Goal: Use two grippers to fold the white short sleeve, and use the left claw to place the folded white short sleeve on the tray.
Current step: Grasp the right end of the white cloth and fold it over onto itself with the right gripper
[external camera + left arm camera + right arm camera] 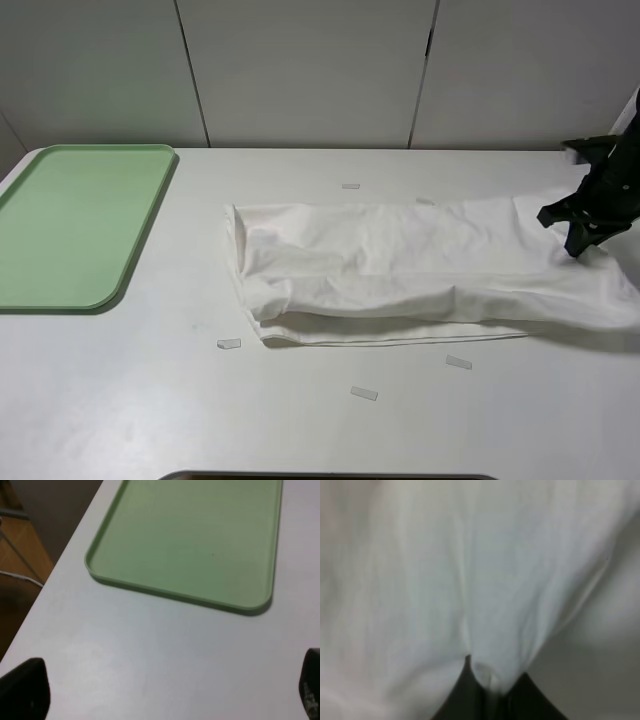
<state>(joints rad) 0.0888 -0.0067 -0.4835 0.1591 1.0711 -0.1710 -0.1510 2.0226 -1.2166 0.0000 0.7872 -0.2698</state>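
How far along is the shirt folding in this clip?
Done: the white short sleeve lies folded lengthwise into a long band. In hand: the right end effector pinches its right end; the left end effector hangs open near the tray. Left: folding it shorter and placing it on the tray.

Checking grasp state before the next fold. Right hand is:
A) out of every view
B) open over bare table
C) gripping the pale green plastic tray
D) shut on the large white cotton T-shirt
D: the right wrist view shows a bunch of the white cotton T-shirt pinched in the right hand, and the high view puts that hand at the shirt's right end.
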